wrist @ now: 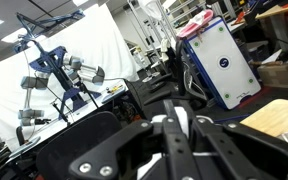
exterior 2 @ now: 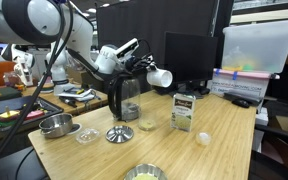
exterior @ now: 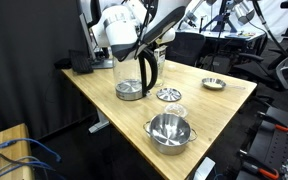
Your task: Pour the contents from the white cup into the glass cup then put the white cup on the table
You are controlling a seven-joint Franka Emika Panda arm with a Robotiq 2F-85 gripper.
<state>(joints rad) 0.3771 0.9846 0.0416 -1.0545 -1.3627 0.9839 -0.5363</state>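
My gripper (exterior 2: 150, 70) is shut on the small white cup (exterior 2: 162, 76) and holds it tipped on its side in the air, above and just beside the top of the glass cup (exterior 2: 127, 101). The glass cup is a clear cup with no handle, standing upright on the wooden table (exterior 2: 224, 150). In an exterior view the gripper (exterior: 154, 42) hangs over the glass cup (exterior: 132, 78) on the table (exterior: 229, 100). In the wrist view the white cup (wrist: 175, 122) sits between the black fingers (wrist: 174, 135).
On the table are a steel bowl (exterior: 169, 130), a round metal disc (exterior: 169, 94), a small clear dish (exterior: 174, 109) and a small metal dish (exterior: 213, 84). A box (exterior 2: 184, 112), a white ball (exterior 2: 203, 138) and monitors (exterior 2: 189, 60) show too.
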